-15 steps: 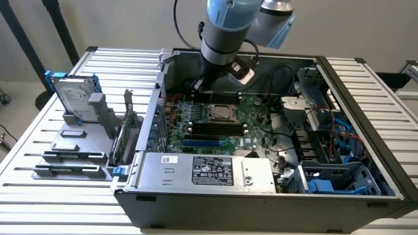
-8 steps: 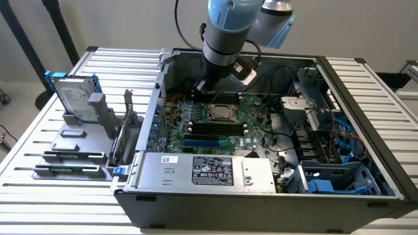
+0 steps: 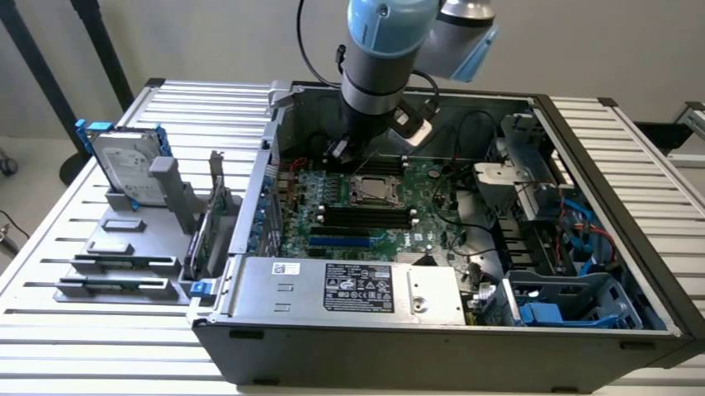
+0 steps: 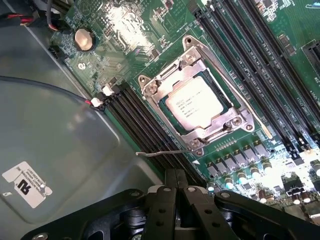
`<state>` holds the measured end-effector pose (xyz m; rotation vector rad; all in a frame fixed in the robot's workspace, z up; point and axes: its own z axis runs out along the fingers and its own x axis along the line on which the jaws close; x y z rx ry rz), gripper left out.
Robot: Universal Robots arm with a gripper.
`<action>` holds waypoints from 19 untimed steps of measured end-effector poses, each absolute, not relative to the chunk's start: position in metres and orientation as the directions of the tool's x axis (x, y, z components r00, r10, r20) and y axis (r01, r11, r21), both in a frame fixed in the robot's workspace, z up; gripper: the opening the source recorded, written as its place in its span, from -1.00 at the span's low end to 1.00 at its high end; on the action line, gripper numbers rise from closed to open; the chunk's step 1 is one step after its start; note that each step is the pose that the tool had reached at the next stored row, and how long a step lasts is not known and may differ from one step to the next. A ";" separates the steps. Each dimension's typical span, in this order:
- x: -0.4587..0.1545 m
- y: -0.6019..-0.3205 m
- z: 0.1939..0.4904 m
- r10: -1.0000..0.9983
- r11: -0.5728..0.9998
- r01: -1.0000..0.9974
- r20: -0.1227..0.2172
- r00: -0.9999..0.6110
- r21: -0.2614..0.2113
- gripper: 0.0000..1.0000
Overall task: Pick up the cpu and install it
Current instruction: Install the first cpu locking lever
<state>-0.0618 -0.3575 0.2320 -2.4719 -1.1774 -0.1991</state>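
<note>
Cpu (image 4: 194,103) sits in its socket under the metal frame (image 4: 159,82), and the gripper (image 4: 176,175) hovers near the thin lever (image 4: 162,152), pinched shut and empty; a low drift could snag that wire or scrape the memory slots (image 4: 145,125).

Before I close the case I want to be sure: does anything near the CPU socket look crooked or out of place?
The cpu lies flat and square inside its socket frame. One thing stands out: a thin metal lever juts from the socket corner across the memory slots, possibly not latched.
</note>
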 end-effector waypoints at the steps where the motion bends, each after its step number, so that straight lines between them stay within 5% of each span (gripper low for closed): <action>1: -0.062 -0.357 0.231 0.715 -0.570 0.771 0.292 0.636 -0.284 -0.79; 19: -0.072 -0.341 0.209 0.727 -0.580 0.785 0.298 0.619 -0.218 -0.79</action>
